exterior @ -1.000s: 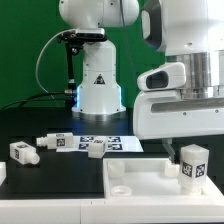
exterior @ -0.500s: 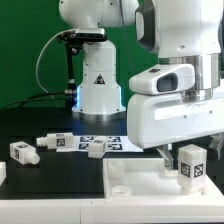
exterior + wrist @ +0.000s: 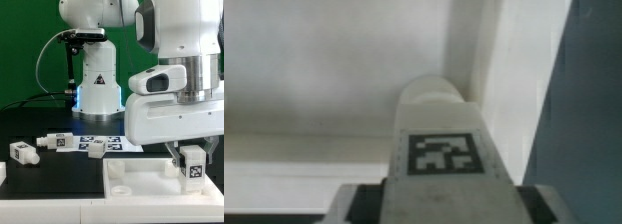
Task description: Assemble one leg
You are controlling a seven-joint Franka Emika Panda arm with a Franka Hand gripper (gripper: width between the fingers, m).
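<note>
My gripper [image 3: 190, 160] is shut on a leg [image 3: 191, 169], a white block with a black-and-white tag, held upright over the right corner of the large white square panel [image 3: 140, 180]. In the wrist view the leg [image 3: 441, 150] fills the middle between my fingers [image 3: 359, 200], its tip pointing at the panel's raised rim [image 3: 473, 60]. Three more legs lie on the black table at the exterior view's left: one [image 3: 24, 152] near the front, one [image 3: 52, 141] behind it and one [image 3: 94, 147] next to the marker board.
The marker board [image 3: 112, 143] lies flat behind the panel. The robot base [image 3: 98, 85] stands at the back. A white piece [image 3: 3, 172] shows at the exterior view's left edge.
The arm has barely moved, but the gripper has closed on the leg at the panel's corner.
</note>
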